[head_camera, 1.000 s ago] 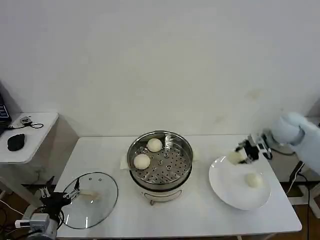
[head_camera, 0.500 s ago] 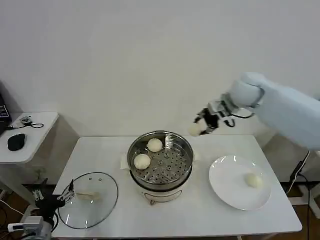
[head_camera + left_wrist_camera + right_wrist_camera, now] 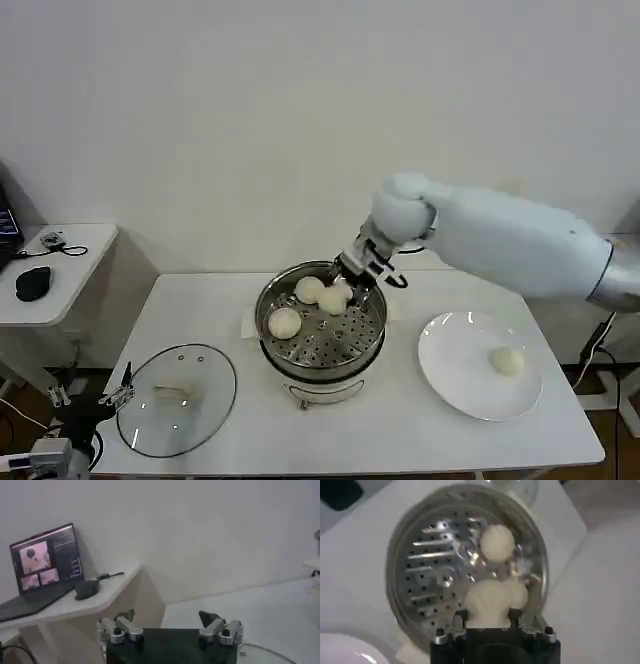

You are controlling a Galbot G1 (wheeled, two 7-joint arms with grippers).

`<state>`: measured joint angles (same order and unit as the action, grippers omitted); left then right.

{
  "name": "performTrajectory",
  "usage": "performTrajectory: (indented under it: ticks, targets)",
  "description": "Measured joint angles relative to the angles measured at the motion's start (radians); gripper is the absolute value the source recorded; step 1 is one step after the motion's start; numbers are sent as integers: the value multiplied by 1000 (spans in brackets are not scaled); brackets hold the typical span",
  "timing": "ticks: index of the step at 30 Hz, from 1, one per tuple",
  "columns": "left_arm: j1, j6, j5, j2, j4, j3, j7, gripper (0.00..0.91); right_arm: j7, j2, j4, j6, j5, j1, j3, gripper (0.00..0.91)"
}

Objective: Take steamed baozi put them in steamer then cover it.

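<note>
Two buns point(image 3: 296, 306) sit in the steamer point(image 3: 372, 300); the right end effector point(image 3: 346, 288) grips a third above it; one waits on the plate point(image 3: 450, 375), lid point(image 3: 205, 405) off, left end effector point(image 3: 170, 625) spread wide

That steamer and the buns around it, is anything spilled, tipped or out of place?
Nothing stands out. The steamer sits upright with two buns on its tray; the right gripper holds a third bun inside it. One bun waits on the white plate, and the glass lid lies flat on the table.
</note>
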<state>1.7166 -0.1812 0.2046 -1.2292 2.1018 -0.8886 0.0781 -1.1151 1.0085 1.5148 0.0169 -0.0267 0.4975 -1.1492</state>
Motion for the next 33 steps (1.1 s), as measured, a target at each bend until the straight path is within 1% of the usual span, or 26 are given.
performTrajectory:
  ticks: [4, 10, 18, 20, 21, 22, 23, 33]
  targets:
    - [2, 0, -3, -8, 2, -2, 0, 907, 12, 9, 19, 47, 31, -11, -27, 574]
    - [6, 1, -4, -14, 6, -8, 0, 907, 27, 16, 54, 104, 52, -22, -63, 584]
    - [5, 2, -4, -25, 7, -11, 0, 907, 46, 37, 58, 178, 88, -41, -82, 595]
    - [5, 2, -4, -24, 7, -13, 0, 907, 49, 39, 59, 192, 93, -45, -86, 635]
    - [6, 3, -4, -23, 7, -14, 0, 907, 50, 39, 59, 199, 97, -46, -88, 705]
    - [7, 3, -3, -22, 7, -16, 0, 907, 51, 39, 59, 205, 101, -47, -90, 846]
    - [7, 3, -3, -21, 7, -17, 0, 907, 53, 40, 59, 210, 104, -48, -91, 907]
    - [-2, 3, -3, -20, 4, -9, 0, 907, 73, 28, 62, 259, 113, -34, -87, 907]
